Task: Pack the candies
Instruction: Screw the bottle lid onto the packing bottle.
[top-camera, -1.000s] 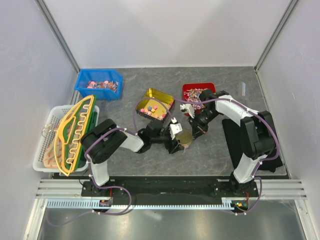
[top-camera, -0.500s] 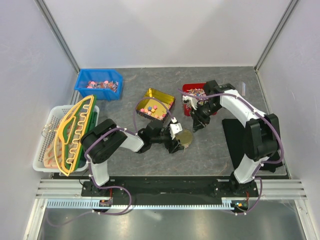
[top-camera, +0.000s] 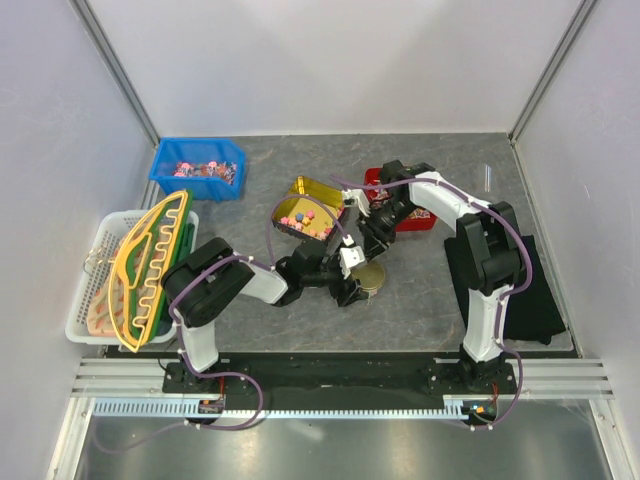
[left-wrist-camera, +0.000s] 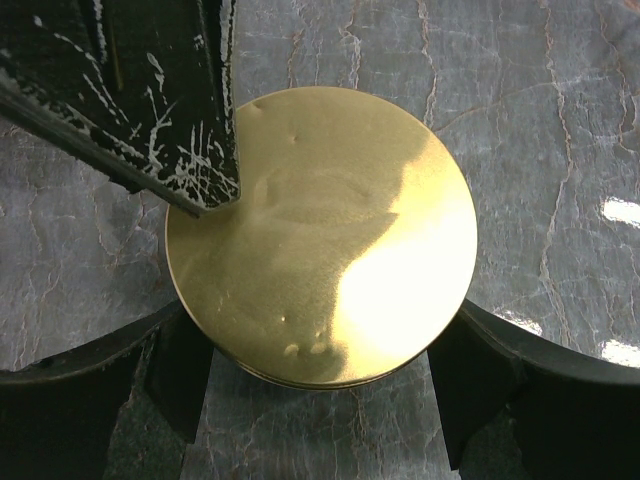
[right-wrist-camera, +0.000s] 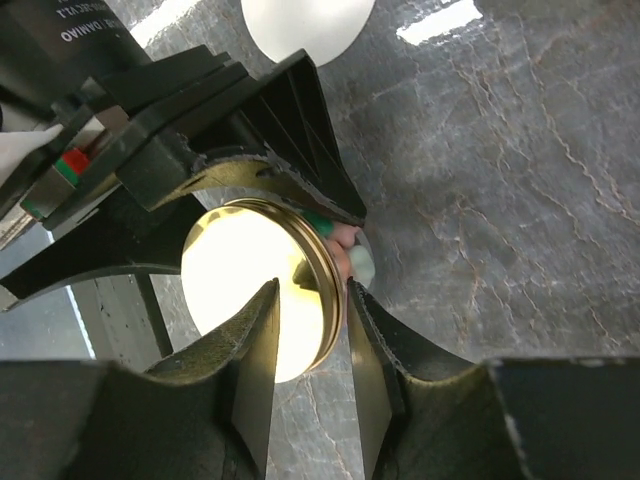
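Right arm has swung in from beside the red bin (top-camera: 418, 218) and now its right gripper (top-camera: 372, 243) hangs over the middle of the grey table (top-camera: 440, 160).

Behind it sits the open gold box (top-camera: 322, 190), and candies (top-camera: 305, 218) lie inside it, with others already in the tin.

Left gripper (top-camera: 355, 278) is clamped across the round gold tin (top-camera: 370, 272), 1 finger pressed on each side.

Right jaws stand apart, straddling the tin's rim, not visibly pinching it.

Some pink and green candies show just past the rim.

My read: the 2 grippers are working on getting this tin open. Next, the right needs a firm bite on the rim while the left holds steady.
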